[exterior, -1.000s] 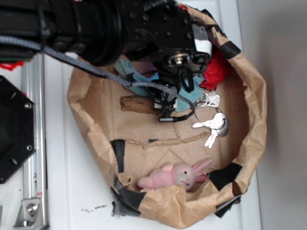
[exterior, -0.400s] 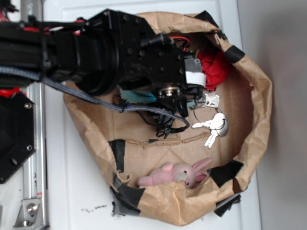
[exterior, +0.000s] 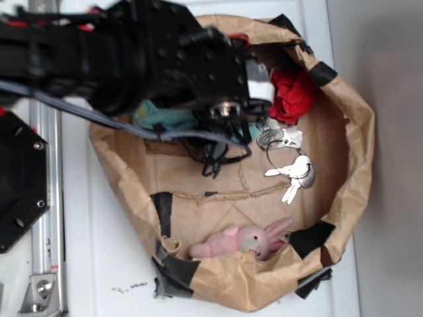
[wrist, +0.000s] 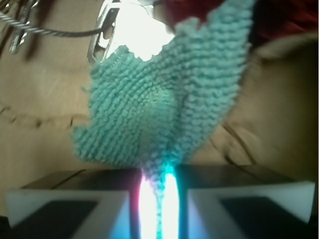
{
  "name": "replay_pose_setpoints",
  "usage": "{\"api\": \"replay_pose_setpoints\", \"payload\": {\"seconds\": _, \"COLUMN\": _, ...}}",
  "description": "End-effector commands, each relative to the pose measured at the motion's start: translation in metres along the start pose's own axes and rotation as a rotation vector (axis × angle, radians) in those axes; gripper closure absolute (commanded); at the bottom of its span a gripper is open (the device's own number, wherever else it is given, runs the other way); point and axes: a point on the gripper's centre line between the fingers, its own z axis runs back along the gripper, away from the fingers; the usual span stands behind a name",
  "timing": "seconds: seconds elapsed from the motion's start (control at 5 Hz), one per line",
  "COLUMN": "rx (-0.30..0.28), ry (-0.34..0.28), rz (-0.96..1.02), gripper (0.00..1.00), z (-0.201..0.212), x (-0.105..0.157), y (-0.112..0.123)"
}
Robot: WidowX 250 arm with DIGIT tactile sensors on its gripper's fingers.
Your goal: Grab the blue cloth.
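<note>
My arm (exterior: 112, 56) reaches over the brown paper bag (exterior: 350, 165), whose rolled walls enclose everything in play. Inside it, the blue cloth (wrist: 159, 114) hangs bunched beneath my wrist, a fold of it pinched in the narrow slot of my gripper (wrist: 158, 199); from outside only a strip of the cloth (exterior: 165, 117) shows under the arm. The jaws stand nearly together with terry pile squeezed between them, so I judge the grab made; what remains, if anything, is lifting clear. The red cloth (exterior: 291, 92) sits behind, the pink bunny (exterior: 241, 242) well apart, the keys (exterior: 291, 173) near.
</note>
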Motion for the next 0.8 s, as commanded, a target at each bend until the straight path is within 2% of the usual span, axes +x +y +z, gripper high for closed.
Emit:
{"api": "replay_pose_setpoints", "payload": {"seconds": 0.0, "rx": -0.004, "ry": -0.159, "rz": 0.050, "gripper": 1.00, "z": 0.110, "x": 0.003, "y": 0.019}}
{"api": "replay_pose_setpoints", "payload": {"seconds": 0.2, "rx": -0.116, "ry": -0.107, "rz": 0.036, "gripper": 1.00, "z": 0.152, "x": 0.016, "y": 0.018}}
{"api": "replay_pose_setpoints", "payload": {"seconds": 0.6, "rx": -0.215, "ry": -0.001, "rz": -0.047, "gripper": 1.00, "z": 0.135, "x": 0.037, "y": -0.016}}
